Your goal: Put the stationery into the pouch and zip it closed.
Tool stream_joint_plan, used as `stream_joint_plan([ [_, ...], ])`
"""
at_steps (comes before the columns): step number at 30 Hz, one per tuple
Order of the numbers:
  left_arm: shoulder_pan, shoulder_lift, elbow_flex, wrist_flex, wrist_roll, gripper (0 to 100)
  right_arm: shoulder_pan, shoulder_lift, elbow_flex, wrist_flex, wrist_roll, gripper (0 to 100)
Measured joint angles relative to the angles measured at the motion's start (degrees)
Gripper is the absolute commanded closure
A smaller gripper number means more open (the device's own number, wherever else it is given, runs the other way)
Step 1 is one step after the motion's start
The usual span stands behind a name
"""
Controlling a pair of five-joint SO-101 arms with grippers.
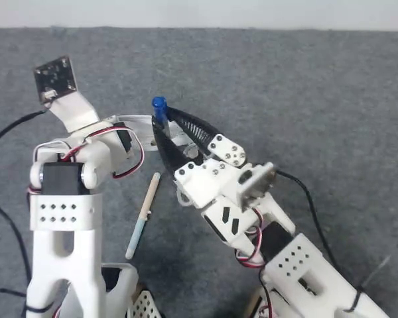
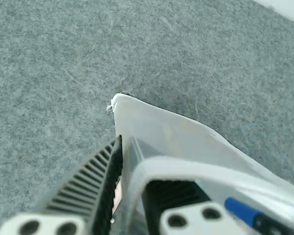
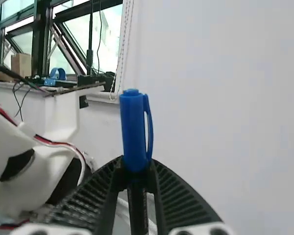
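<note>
Two grippers loaded: left gripper (image 2: 121,147) clamps the pouch (image 2: 186,142) edge, well inside the bench (image 1: 331,93) edges; right gripper (image 3: 134,177) pinches the blue pen (image 3: 134,129) upright, close by. Risk: an off-centre tip catches the edge, pulling the pouch free.

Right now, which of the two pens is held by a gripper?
The blue pen, clamped upright in the right gripper; the pale pen lies loose on the table.

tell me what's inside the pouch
A blue pen, held by the right claw, seems to show through the pouch wall. The left claw and cloudy wall hide the rest.
</note>
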Motion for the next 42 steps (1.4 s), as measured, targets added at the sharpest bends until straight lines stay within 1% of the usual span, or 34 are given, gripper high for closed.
stream_joint_plan([
  [6,0.00,0.00,0.00,0.00,0.00,99,-0.09,3.87,0.00,0.00,12.13,99.1],
  [8,0.00,0.00,0.00,0.00,0.00,99,-0.09,5.01,0.00,0.00,14.15,98.9],
  [11,0.00,0.00,0.00,0.00,0.00,99,-0.09,6.42,0.88,0.00,15.30,97.6],
  [15,0.00,0.00,0.00,0.00,0.00,99,-0.09,6.59,1.05,0.00,15.47,85.2],
  [17,0.00,0.00,0.00,0.00,0.00,99,-0.09,6.59,1.32,0.00,15.65,82.4],
  [22,0.00,0.00,0.00,0.00,0.00,99,0.00,6.59,1.76,2.73,15.65,86.1],
  [26,0.00,0.00,0.00,0.00,0.00,99,-0.09,6.42,1.76,4.22,15.65,86.4],
  [32,0.00,0.00,0.00,0.00,0.00,99,-0.09,-2.73,1.76,14.68,15.65,86.4],
  [34,-0.18,0.00,0.00,0.00,0.00,99,-0.09,-6.68,1.76,18.37,14.15,86.4],
  [37,-2.37,0.00,0.00,0.00,0.00,99,-0.09,-11.60,1.76,23.38,10.29,86.4],
  [42,-5.54,0.09,0.09,0.00,0.00,99,-0.09,-14.24,1.76,27.96,7.56,86.4],
])
